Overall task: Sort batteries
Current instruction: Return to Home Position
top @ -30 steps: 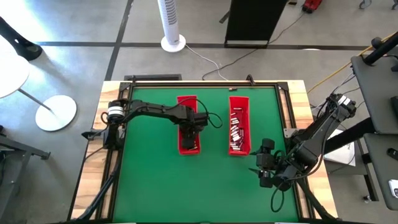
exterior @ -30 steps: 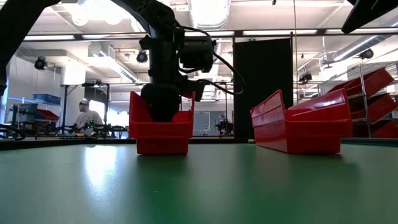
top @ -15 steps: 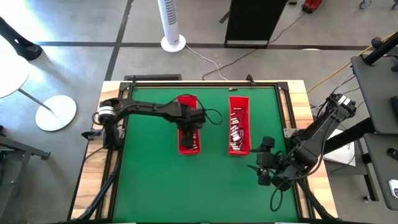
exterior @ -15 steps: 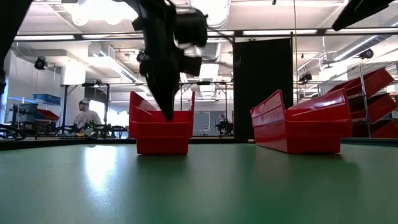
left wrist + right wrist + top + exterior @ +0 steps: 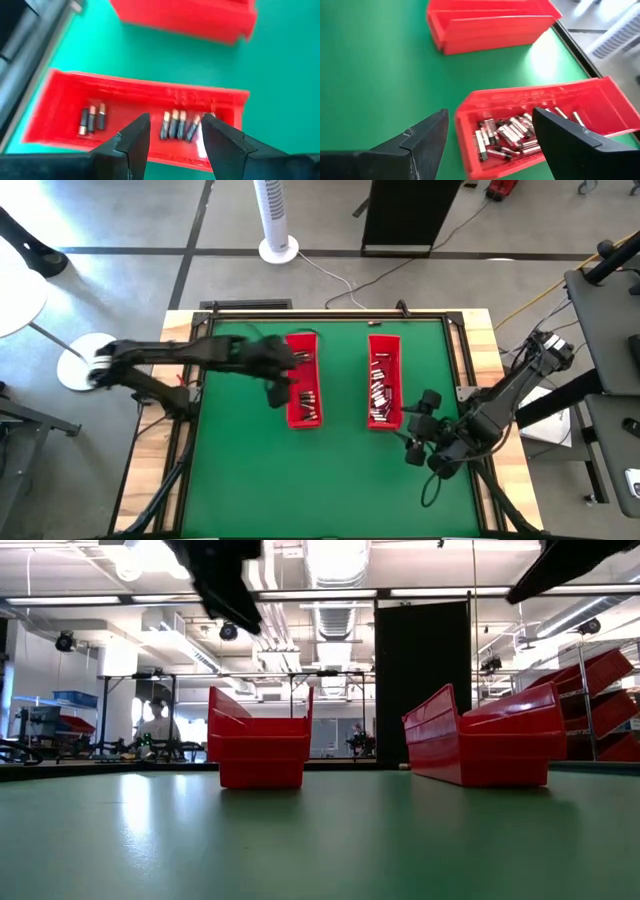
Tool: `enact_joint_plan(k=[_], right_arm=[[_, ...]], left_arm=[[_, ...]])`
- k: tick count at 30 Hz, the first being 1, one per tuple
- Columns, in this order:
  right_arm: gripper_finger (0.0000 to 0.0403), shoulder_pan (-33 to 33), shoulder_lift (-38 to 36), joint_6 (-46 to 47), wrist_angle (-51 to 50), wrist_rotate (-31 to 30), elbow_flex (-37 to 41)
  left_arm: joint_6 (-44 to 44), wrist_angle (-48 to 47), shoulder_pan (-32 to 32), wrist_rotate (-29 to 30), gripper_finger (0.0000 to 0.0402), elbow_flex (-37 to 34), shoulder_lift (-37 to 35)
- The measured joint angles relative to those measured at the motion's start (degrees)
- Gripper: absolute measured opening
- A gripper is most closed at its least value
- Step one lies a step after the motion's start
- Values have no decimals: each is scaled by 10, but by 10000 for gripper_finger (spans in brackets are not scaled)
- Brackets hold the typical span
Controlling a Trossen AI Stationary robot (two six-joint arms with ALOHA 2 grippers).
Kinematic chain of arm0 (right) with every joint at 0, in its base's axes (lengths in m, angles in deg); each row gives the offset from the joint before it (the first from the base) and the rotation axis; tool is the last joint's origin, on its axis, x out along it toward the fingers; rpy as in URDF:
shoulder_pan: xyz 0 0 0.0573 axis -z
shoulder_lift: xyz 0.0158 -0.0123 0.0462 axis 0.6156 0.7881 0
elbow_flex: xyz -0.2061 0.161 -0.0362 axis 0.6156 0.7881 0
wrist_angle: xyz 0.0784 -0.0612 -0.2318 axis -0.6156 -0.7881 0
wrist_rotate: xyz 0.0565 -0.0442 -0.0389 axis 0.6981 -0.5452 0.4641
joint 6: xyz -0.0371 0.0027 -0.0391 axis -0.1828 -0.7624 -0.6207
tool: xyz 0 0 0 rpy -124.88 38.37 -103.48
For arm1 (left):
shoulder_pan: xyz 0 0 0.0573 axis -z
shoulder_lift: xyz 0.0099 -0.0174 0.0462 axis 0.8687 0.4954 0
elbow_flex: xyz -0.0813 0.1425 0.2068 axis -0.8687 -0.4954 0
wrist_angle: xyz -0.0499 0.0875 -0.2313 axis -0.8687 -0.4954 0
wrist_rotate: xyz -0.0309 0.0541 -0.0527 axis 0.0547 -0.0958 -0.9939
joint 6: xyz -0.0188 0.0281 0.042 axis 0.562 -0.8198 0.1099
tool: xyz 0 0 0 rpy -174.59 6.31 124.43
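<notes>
Two long red trays lie side by side on the green table. The left tray (image 5: pixel 303 393) holds a few small black batteries (image 5: pixel 176 124) with coppery ends in two small groups. The right tray (image 5: pixel 384 380) holds a pile of several batteries (image 5: pixel 506 135) at its near end. My left gripper (image 5: pixel 175 134) is open and empty, raised above the table just left of the left tray (image 5: pixel 140 115). It shows high up in the low view (image 5: pixel 220 580). My right gripper (image 5: pixel 495 145) is wide open and empty, hovering near the right tray's near end (image 5: pixel 410 448).
Green mat (image 5: pixel 250 470) lies bare in front of both trays and between them. A wooden frame (image 5: pixel 480 330) borders the table. The low view shows both trays standing on the mat (image 5: pixel 258 750) (image 5: pixel 485 740), with a person and workshop shelves far behind.
My left gripper has risen out of the left tray and turned, and now hovers beside that tray. My right gripper has edged a little toward the right tray. Neither tray has moved.
</notes>
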Motion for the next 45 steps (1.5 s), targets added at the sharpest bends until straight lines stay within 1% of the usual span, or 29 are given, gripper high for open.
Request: enact_joint_plan(k=[2, 4, 7, 12, 16, 19, 23, 27, 32, 35, 36, 38, 40, 45], right_arm=[[278, 14, 0, -14, 12, -2, 11], [277, 30, 0, -40, 43, -3, 23], [276, 59, 0, -110, 106, 10, 31], [278, 124, 0, -270, 261, 95, 33], [268, 180, 8, -387, 398, 177, 42], [257, 224, 19, -448, 486, 234, 51], [241, 275, 27, -499, 531, 282, 55], [224, 292, -10, -525, 551, 286, 63], [208, 290, -86, -553, 586, 289, 119], [200, 291, -142, -554, 625, 288, 166], [197, 292, -160, -553, 633, 289, 183], [191, 294, -199, -538, 645, 300, 216], [183, 294, -236, -518, 640, 303, 249], [162, 293, -338, -462, 643, 302, 331]], left_arm=[[22, 54, 3, 17, 159, -61, -66], [50, 110, 5, 21, 159, -130, -132], [88, 185, 8, 22, 159, -225, -217], [101, 293, 10, 22, 158, -360, -335], [101, 379, 10, 22, 158, -446, -431], [101, 396, 10, 22, 158, -488, -497], [95, 390, 10, 17, 158, -521, -582], [92, 354, 10, 11, 158, -536, -673], [81, 340, 10, 11, 158, -559, -784], [68, 348, 11, -12, 158, -568, -793], [62, 349, 12, -22, 158, -571, -787], [56, 369, 12, -25, 158, -576, -779], [55, 388, 13, -26, 158, -594, -786], [59, 458, 13, -53, 158, -651, -792]])
